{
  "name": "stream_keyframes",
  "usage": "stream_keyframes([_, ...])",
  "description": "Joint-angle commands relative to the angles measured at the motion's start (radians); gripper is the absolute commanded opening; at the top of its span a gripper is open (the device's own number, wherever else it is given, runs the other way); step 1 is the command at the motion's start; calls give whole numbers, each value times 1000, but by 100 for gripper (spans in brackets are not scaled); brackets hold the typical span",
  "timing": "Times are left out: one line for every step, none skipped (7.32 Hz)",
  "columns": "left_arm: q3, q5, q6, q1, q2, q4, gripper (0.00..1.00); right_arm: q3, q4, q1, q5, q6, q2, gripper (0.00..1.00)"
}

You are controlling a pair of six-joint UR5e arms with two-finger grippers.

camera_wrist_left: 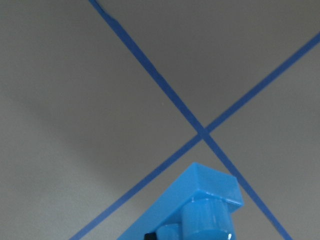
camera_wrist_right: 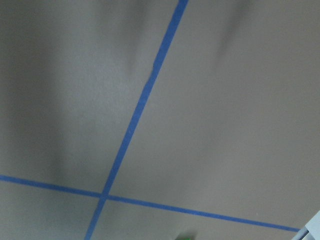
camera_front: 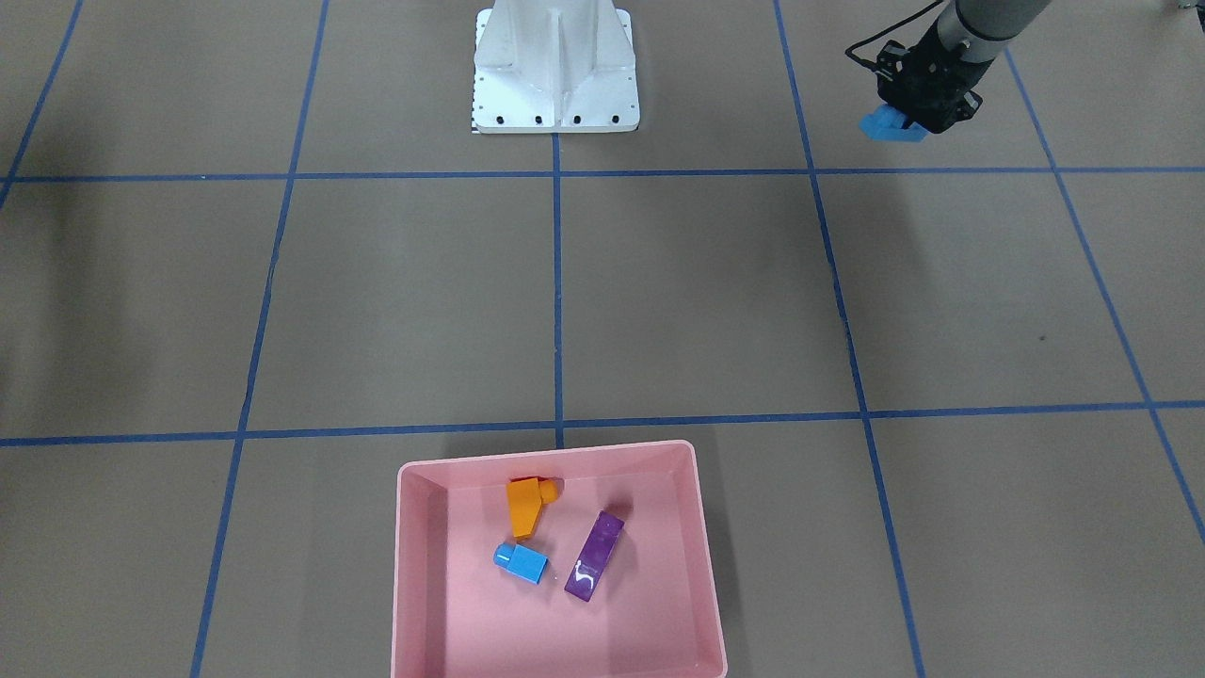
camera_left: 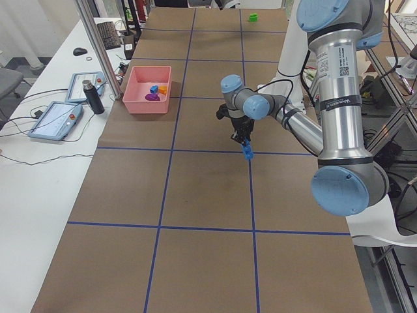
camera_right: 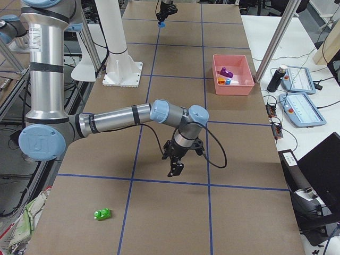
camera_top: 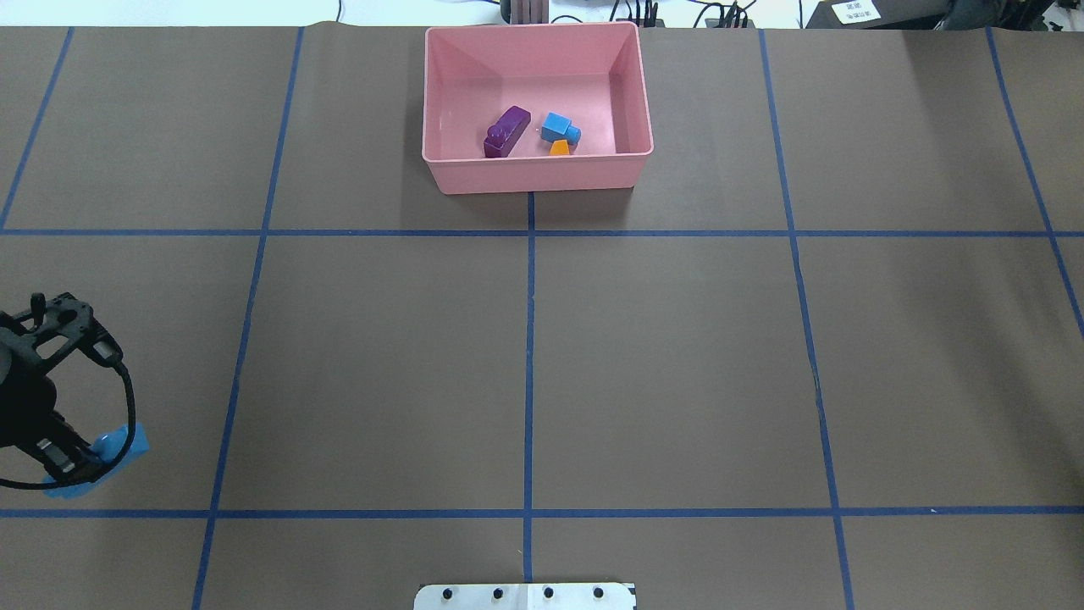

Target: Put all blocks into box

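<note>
**Left pincer grips the long blue block; three blocks lie in the box**

The left pincer [camera_front: 911, 118] is closed on the long blue block [camera_front: 885, 127]. The black fingers clamp its upper part, and the rest of the block pokes out below them. The left wrist view shows the block's glossy end and one round stud close to the lens, with two crossing tape lines [camera_wrist_left: 165, 90] on the brown desk [camera_front: 697, 301] beneath it. The block's lower end hangs well clear of the desk. This pincer hangs near the robot's side of the desk, far out to its left, well apart from the box [camera_front: 546, 450].

The pink box sits at the far edge of the desk from the robot, about in line with the white base [camera_front: 555, 75]. Three blocks lie on its floor: the orange block [camera_front: 523, 507], the small blue block [camera_front: 521, 562] just beside it, and the purple block [camera_front: 594, 556] lying at an angle next to both.

The right pincer [camera_right: 176, 170] shows plainly only in the side view from the robot's right. It points down over the desk, above a tape line, and how far open it stands cannot be told. The green block [camera_right: 102, 214] lies on the desk near it but apart, well away from the box.
</note>
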Motion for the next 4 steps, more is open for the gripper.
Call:
stream_keyframes([14, -86, -11, -108, -71, 0, 0, -10, 2, 3, 0, -75, -130, 100])
stream_keyframes([38, -89, -11, -128, -103, 0, 0, -19, 15, 1, -3, -87, -177, 100])
stream_keyframes([64, -89, -11, -151, -142, 0, 0, -64, 103, 1, -12, -95, -228, 100])
stream_keyframes([71, -89, -14, -160, -165, 3, 0, -153, 230, 1, -10, -96, -256, 100])
